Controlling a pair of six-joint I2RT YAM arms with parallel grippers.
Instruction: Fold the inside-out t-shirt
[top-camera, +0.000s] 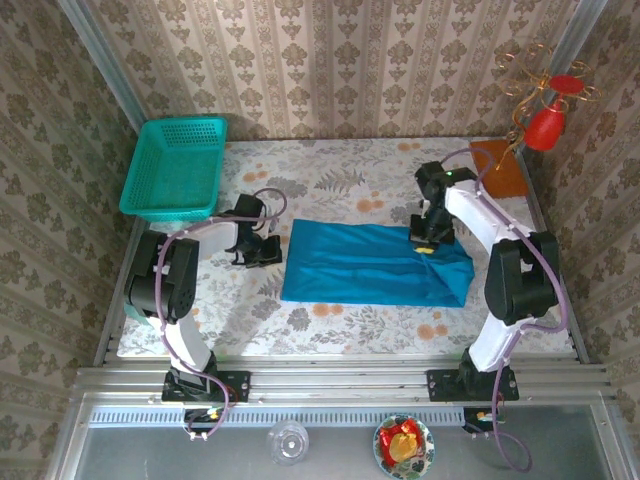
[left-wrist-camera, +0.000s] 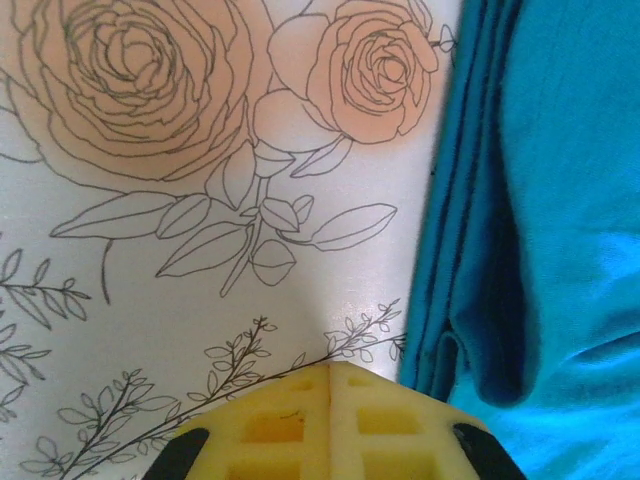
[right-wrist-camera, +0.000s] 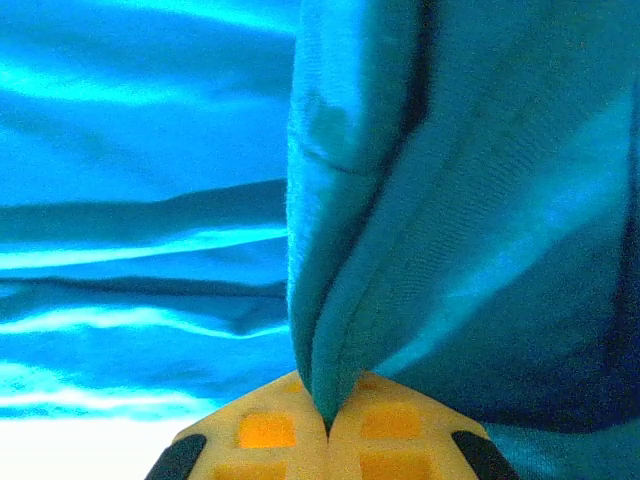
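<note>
Your right gripper (right-wrist-camera: 328, 400) has its yellow pads clamped on a pinched ridge of the t-shirt (top-camera: 375, 268), and the cloth tents up out of the seam between them. From above, that pinch sits on the shirt's far edge, toward its right end.

Your left gripper (left-wrist-camera: 331, 375) is also pressed pad to pad, but it holds nothing. There is bare flowered table (top-camera: 330, 175) under it, and the shirt's left edge lies just beside it, apparently untouched.

The shirt lies flat as a wide teal band across the middle of the table. Its right end comes nearer the table's right edge than its left end does to the left edge. It is well apart from the mesh basket (top-camera: 175, 165) at the far left corner.

Expect it to handle as light, limp cotton:
- It will sag from any single pinch.
- It will trail along the table.
- Its layers will slide over one another rather than move as a sheet.

The left edge shows several stacked layers (the left wrist view makes them plain), so a shallow bite would likely peel off only the top one.

I would take hold at the corners of that left edge, biting deep enough to catch every layer. Lift both grips evenly so the fold line stays straight.
</note>
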